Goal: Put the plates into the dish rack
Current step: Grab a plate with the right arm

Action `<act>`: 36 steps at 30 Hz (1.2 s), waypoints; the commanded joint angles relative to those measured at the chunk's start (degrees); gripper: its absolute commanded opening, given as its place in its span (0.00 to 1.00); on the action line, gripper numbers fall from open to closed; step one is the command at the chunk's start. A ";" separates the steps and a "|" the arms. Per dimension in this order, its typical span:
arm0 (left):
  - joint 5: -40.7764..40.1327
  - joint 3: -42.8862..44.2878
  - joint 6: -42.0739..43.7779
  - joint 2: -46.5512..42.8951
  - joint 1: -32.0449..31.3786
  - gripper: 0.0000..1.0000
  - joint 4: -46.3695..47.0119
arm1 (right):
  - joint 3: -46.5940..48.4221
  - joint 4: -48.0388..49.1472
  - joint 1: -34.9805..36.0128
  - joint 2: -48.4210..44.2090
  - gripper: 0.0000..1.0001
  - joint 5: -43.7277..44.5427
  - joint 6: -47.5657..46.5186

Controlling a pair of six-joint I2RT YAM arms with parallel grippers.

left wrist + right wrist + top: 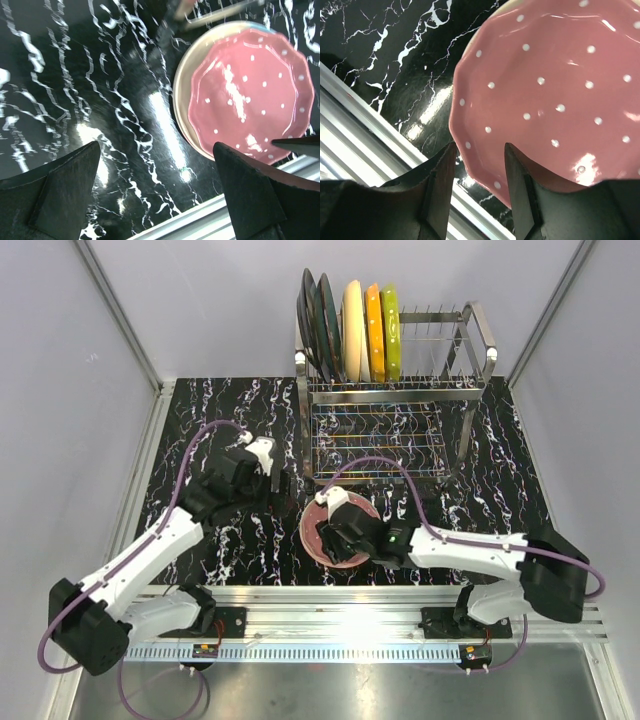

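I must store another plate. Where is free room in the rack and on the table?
Rack: bare tines right of the green plate; its left end is crowded. Table: bare left of the left gripper; crowded around the pink plate.

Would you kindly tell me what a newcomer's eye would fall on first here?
A pink dotted plate lies at the front of the black marbled table, with the right arm's fingers at its near rim. At the back, dark, cream, orange and green plates stand on edge in a shiny wire rack.
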 commanded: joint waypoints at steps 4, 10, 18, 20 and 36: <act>-10.01 -0.62 -1.20 -7.05 -0.03 0.99 2.72 | 6.79 2.90 2.30 7.77 0.49 1.78 -3.09; -13.90 -1.85 -1.81 -11.72 -0.03 0.99 3.07 | 8.99 2.46 4.15 12.17 0.47 2.04 -2.48; -13.11 -1.50 -1.99 -12.51 -0.03 0.99 2.80 | 12.77 -0.70 5.73 17.97 0.39 8.62 0.86; -12.93 -1.33 -2.08 -12.60 -0.03 0.99 2.63 | 14.18 -1.32 6.08 19.03 0.36 9.86 2.18; -12.14 -1.50 -2.17 -14.18 -0.03 0.99 2.45 | 20.95 -8.44 7.93 24.84 0.11 18.04 8.07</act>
